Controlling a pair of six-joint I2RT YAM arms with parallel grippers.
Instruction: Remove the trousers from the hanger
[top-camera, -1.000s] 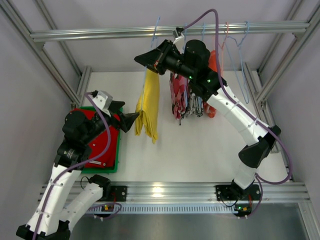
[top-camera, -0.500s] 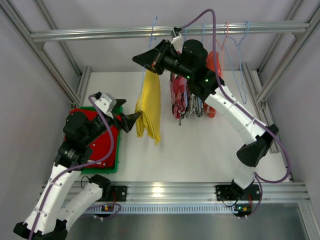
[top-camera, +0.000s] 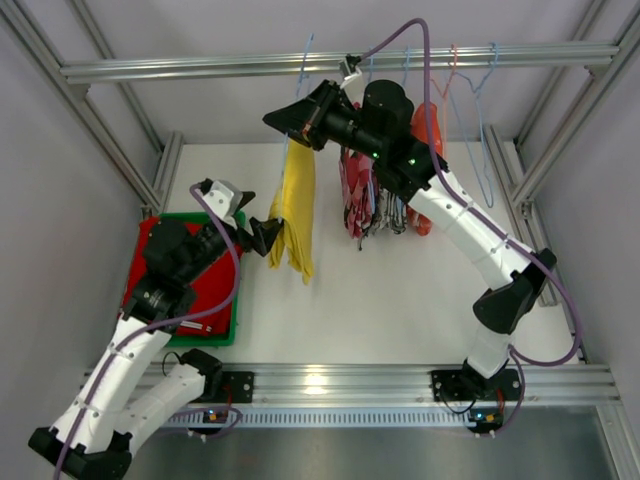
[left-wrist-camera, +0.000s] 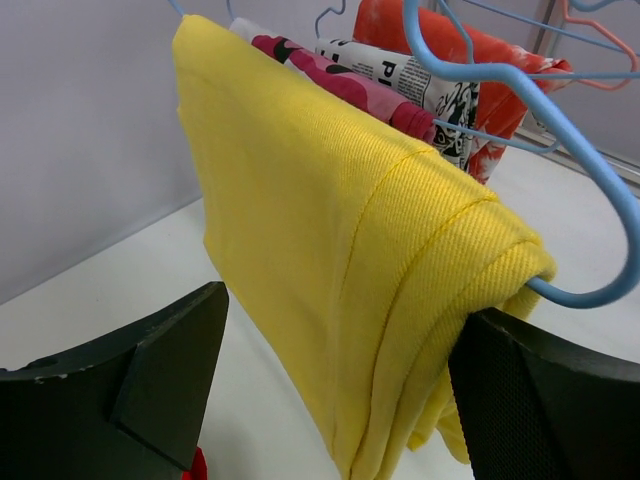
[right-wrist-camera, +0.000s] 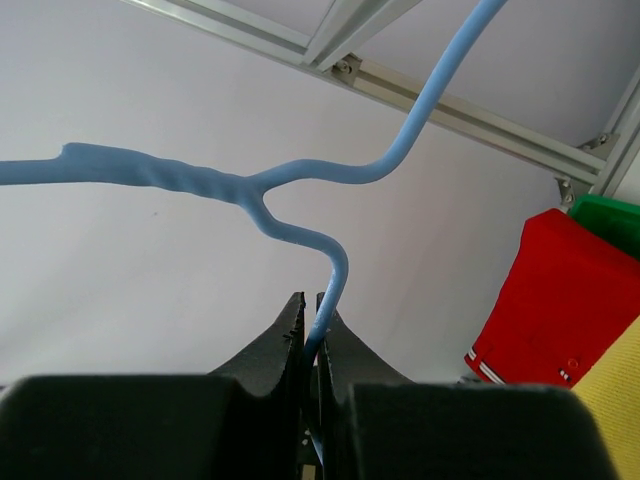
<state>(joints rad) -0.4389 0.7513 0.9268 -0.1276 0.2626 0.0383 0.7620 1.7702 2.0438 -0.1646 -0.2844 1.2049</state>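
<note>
The yellow trousers (top-camera: 296, 205) hang folded over a light blue hanger (top-camera: 303, 62) below the top rail; they fill the left wrist view (left-wrist-camera: 340, 250), draped over the hanger's bar (left-wrist-camera: 560, 130). My left gripper (top-camera: 272, 233) is open, its jaws either side of the trousers' lower fold, one finger (left-wrist-camera: 130, 370) left, one (left-wrist-camera: 550, 400) right. My right gripper (right-wrist-camera: 312, 310) is shut on the hanger's wire (right-wrist-camera: 330, 290) just under its hook. Red trousers (top-camera: 185, 285) lie in the green bin (top-camera: 232, 325).
Further clothes (top-camera: 368, 195) hang on other hangers right of the yellow pair, patterned red and black-and-white, plus an orange piece (top-camera: 428, 125). Empty blue and pink hangers (top-camera: 480, 90) hang at the right of the rail (top-camera: 200, 66). Frame posts flank the white table (top-camera: 400, 300).
My left gripper has shifted slightly sideways until its open jaws straddle the yellow trousers. The right gripper keeps its hold on the hanger, barely moved.
</note>
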